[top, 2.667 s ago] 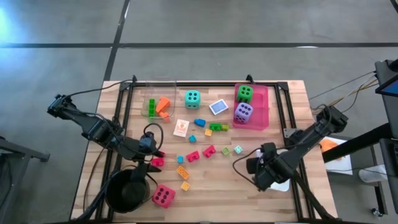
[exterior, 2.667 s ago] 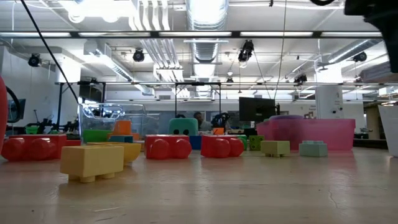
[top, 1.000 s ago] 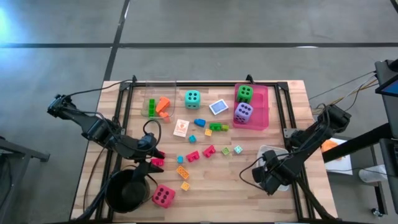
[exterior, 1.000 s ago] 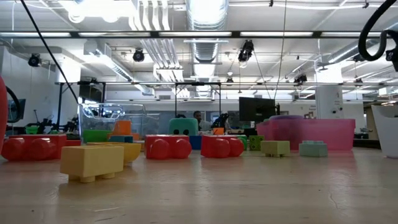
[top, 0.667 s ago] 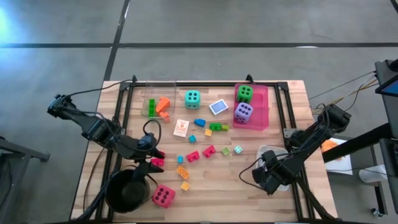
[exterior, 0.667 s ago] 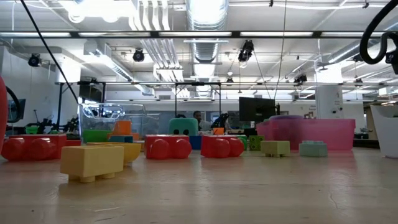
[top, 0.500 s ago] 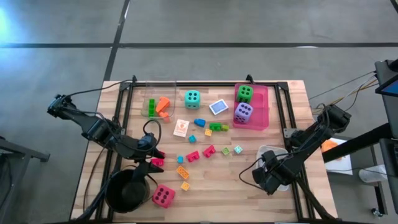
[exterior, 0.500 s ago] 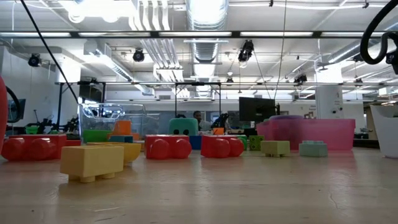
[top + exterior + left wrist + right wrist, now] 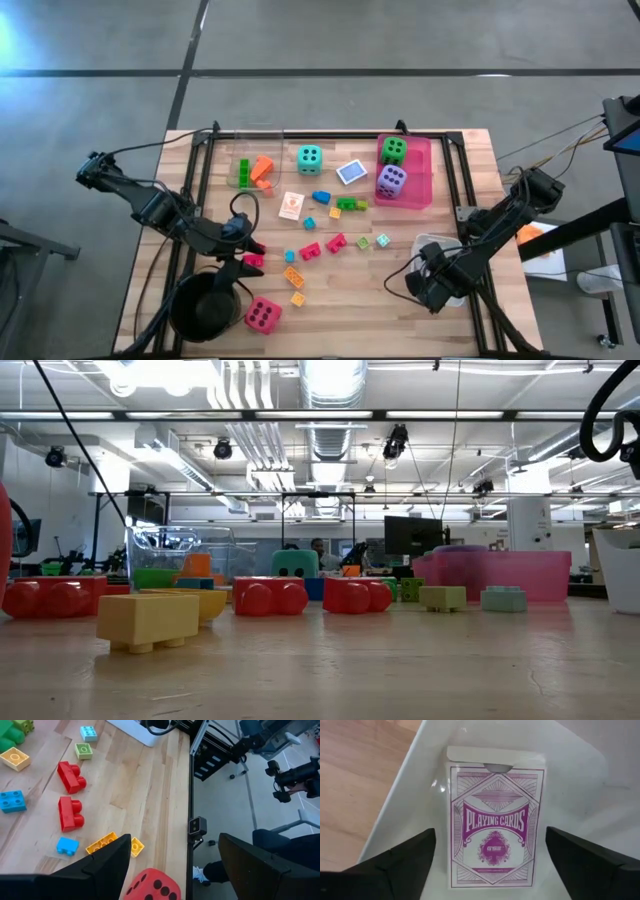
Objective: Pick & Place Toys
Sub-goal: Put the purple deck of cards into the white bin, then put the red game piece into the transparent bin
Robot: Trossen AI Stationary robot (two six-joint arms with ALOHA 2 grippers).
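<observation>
My right gripper hangs open, pointing down over a white tray at the table's near right corner. A purple-and-white playing-card box lies flat in that tray between the fingers, apart from both. My left gripper is open in the air above a pink-red die. A teal die sits on the table at the back. A green die and a purple die sit in the pink tray. Small blocks and two cards lie mid-table.
A round black pot stands at the near left, under the left arm. A clear tray at the back left holds green and orange pieces. Cables run along both table sides. Bare wood lies between the blocks and the white tray.
</observation>
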